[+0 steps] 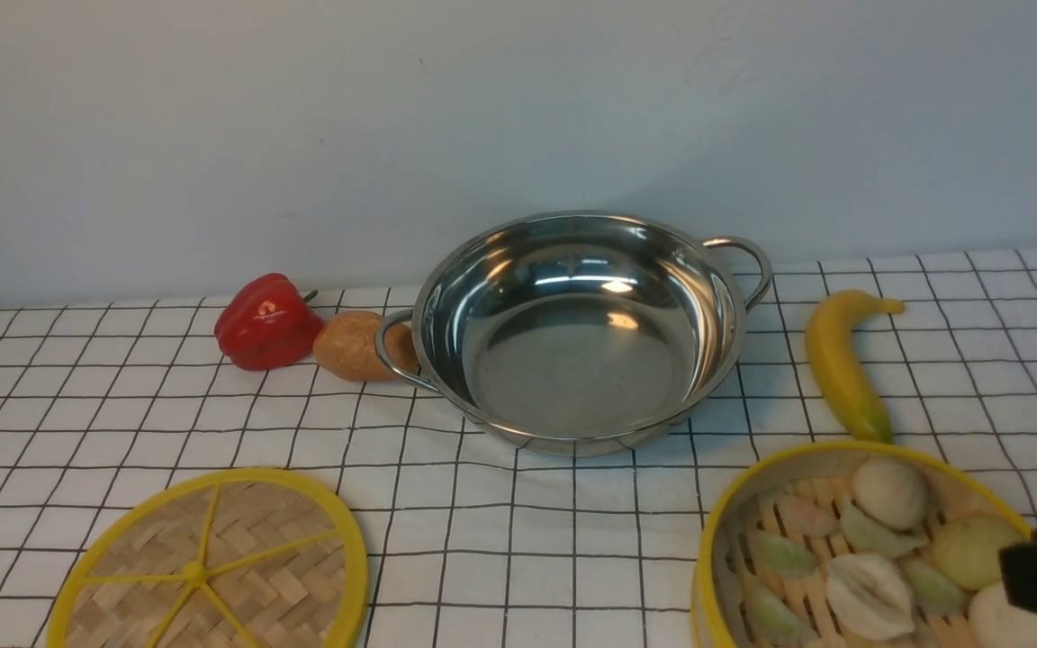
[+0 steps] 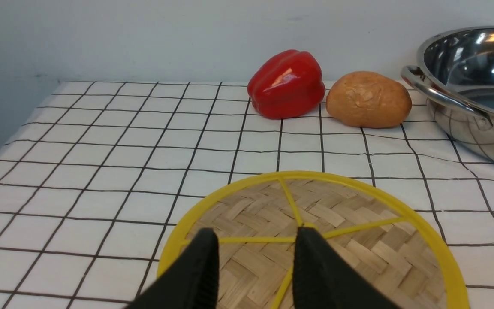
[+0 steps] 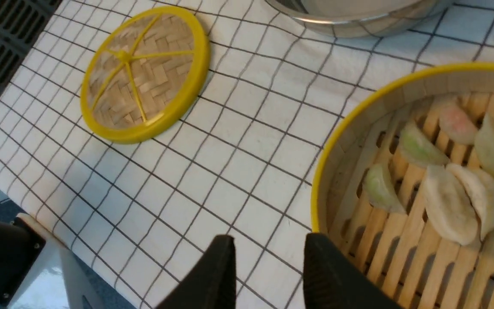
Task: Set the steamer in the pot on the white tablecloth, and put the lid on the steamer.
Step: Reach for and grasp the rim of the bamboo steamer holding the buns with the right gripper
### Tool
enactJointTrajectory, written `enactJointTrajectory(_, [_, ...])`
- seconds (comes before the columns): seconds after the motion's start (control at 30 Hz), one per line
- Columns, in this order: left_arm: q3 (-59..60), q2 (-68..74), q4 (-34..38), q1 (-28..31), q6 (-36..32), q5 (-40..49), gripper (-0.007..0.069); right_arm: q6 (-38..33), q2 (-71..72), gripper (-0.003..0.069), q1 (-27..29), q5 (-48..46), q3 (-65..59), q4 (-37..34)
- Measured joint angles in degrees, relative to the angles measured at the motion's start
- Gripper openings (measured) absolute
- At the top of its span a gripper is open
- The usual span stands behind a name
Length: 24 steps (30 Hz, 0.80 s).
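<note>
We find our right fingers [image 3: 315, 257] parted, empty, steamer [image 3: 444, 81] wall just beside them | pot [image 1: 572, 360] lies forward-left of steamer | left fingers [image 2: 309, 253] parted, empty, over lid [image 2: 358, 240]

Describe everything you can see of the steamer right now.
The steamer is a round basket with a yellow rim, pale bamboo wall and slatted floor, holding pale dumplings and buns. It sits upright on the cloth, front right, apart from the pot, partly cut off by the frame. The right gripper hovers over it, fingers apart, gripping nothing.
</note>
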<state>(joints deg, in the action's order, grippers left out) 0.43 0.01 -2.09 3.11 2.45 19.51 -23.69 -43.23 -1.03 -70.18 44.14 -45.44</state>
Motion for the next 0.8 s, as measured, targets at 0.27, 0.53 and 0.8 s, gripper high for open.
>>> enactJointTrajectory(0.27, [0.0, 0.0, 0.0, 0.0, 0.0, 0.0, 0.0242, -4.7, -4.4, 0.0243, 0.0, 0.1, 2.3, -13.9])
enactJointTrajectory(0.53, [0.0, 0.0, 0.0, 0.0, 0.0, 0.0, 0.0242, -5.8, -9.3, 0.0243, -0.7, 0.1, 2.4, 1.6])
enactJointTrajectory(0.8, [0.0, 0.0, 0.0, 0.0, 0.0, 0.0, 0.0242, -0.8, -9.5, 0.0243, -14.6, -0.1, 2.4, 20.9])
